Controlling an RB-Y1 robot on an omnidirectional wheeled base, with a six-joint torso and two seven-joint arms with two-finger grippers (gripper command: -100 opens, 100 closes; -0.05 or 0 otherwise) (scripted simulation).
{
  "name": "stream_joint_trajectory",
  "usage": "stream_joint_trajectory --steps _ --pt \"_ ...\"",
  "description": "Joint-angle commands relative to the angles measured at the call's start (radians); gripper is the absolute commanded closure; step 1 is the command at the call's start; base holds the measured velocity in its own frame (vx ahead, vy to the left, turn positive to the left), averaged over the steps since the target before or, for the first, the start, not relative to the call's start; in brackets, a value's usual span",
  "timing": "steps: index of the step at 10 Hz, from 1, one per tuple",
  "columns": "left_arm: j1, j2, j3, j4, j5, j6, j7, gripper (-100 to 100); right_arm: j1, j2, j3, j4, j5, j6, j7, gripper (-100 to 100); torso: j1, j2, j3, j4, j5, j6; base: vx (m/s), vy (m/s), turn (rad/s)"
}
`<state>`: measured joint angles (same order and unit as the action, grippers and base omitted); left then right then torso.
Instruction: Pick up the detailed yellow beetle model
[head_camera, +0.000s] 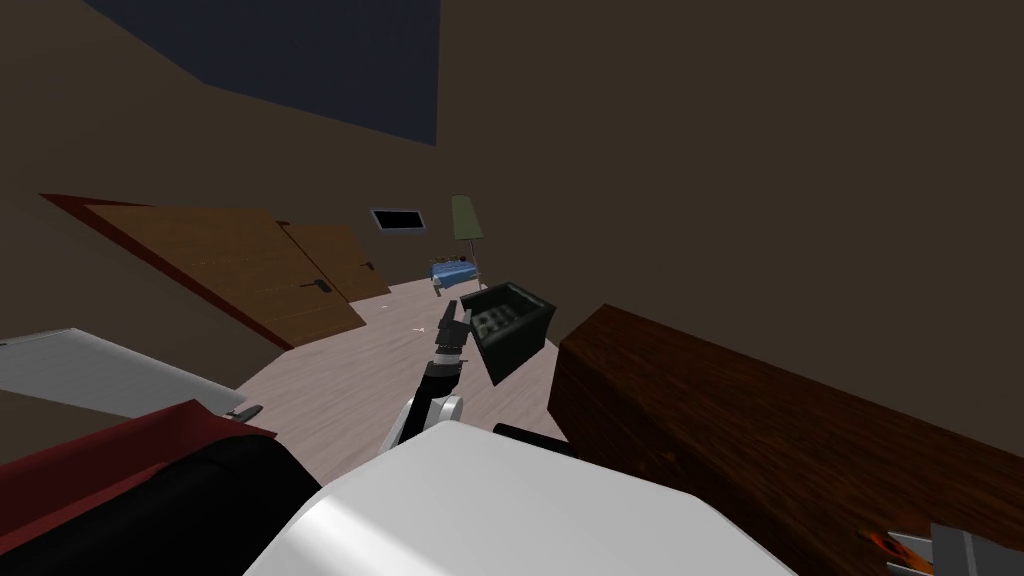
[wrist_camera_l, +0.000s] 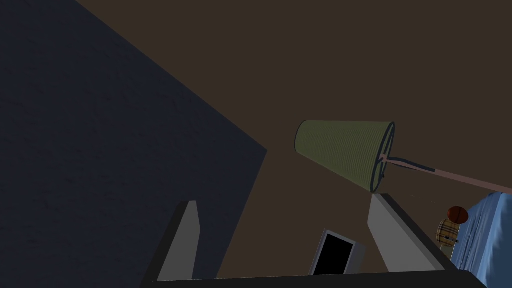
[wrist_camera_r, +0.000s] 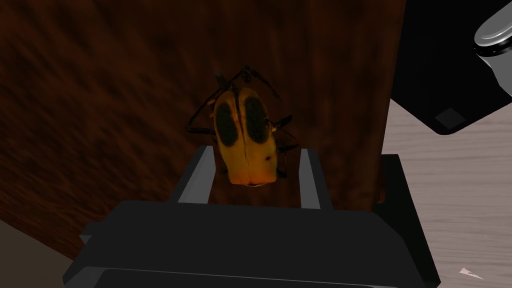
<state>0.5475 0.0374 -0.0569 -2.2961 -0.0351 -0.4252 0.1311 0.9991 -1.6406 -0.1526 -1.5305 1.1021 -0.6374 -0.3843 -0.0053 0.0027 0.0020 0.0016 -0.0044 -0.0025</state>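
Dark red-brown wood, grain plain to see: that's the counter, right under the R gripper. The beetle model lies flat on it, not far from the counter edge where the floor begins. It is yellow-orange w/ two dark oval patches on the back and thin black legs and antennae. Its head points away from the gripper and its rear end sits between the fingers. The fingers are spread wide, one each side of the body, w/ a gap showing on both sides, so not gripping.

Past the edge there is pale plank floor. The L gripper is held out fwd over that floor, just beside a dark armchair. Its fingers are wide apart w/ nothing between them.

Further back on the left are two brown doors. At the far end of the room stand a blue bed w/ an orange ball on it and a lamp w/ a green shade. There is also a small black framed rectangle on the wall. The walls are dim brown and the ceiling dark blue-grey.
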Motion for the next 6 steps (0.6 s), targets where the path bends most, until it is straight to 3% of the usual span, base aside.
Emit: stream_joint_trajectory --steps 1,4,5,6 --pt "0.0 0.0 0.0 0.0 0.0 0.0 0.0 0 0.013 -0.023 -0.032 -0.014 0.001 -0.01 -0.012 100 0.0 0.0 0.0 0.0 0.0 0.0 -0.026 -0.004 -0.078" --pt "0.0 0.0 0.0 0.0 0.0 0.0 0.0 0 0.012 -0.067 -0.069 -0.021 -0.007 -0.04 -0.038 100 0.0 0.002 0.001 0.001 0.0 0.0 -0.04 -0.005 -0.078" --pt "0.0 0.0 0.0 0.0 0.0 0.0 0.0 0 -0.007 -0.058 -0.043 -0.012 -0.008 -0.034 -0.026 100 0.0 0.003 0.002 0.001 0.0 0.001 -0.021 -0.004 -0.011" --pt "0.0 0.0 0.0 0.0 0.0 0.0 0.0 0 -0.007 -0.06 -0.044 -0.013 -0.008 -0.036 -0.028 0 -0.001 0.002 0.001 0.0 0.0 0.001 0.0 0.0 0.0"
